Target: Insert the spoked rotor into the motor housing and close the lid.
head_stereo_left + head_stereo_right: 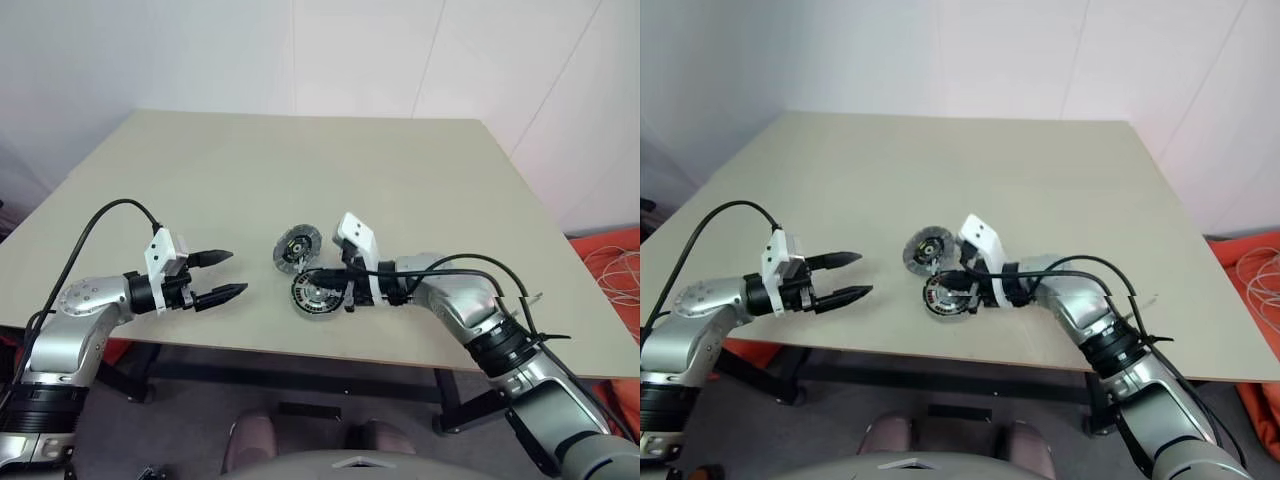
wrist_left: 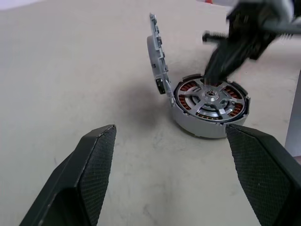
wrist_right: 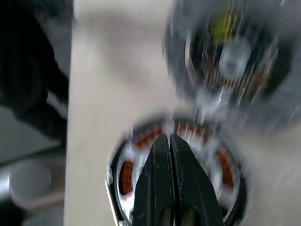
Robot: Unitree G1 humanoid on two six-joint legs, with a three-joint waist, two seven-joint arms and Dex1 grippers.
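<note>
Currently: spoked rotor (image 2: 210,98) seated in motor housing (image 2: 186,120) on counter (image 1: 420,180); right hand (image 1: 316,280), fingers pressed together, above its hub, presumably pressing; lid (image 1: 297,246) upright; left hand (image 1: 224,274) spread, idle.

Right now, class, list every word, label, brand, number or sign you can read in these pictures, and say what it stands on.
None: no readable text stands on anything here.
The flat grey speckled metal lid carries a yellowish spot at its dark centre, too small and blurred to read as a label.
The round dark motor housing with copper-coloured windings and the shiny silver six-spoked rotor inside it bear no visible marking.
</note>
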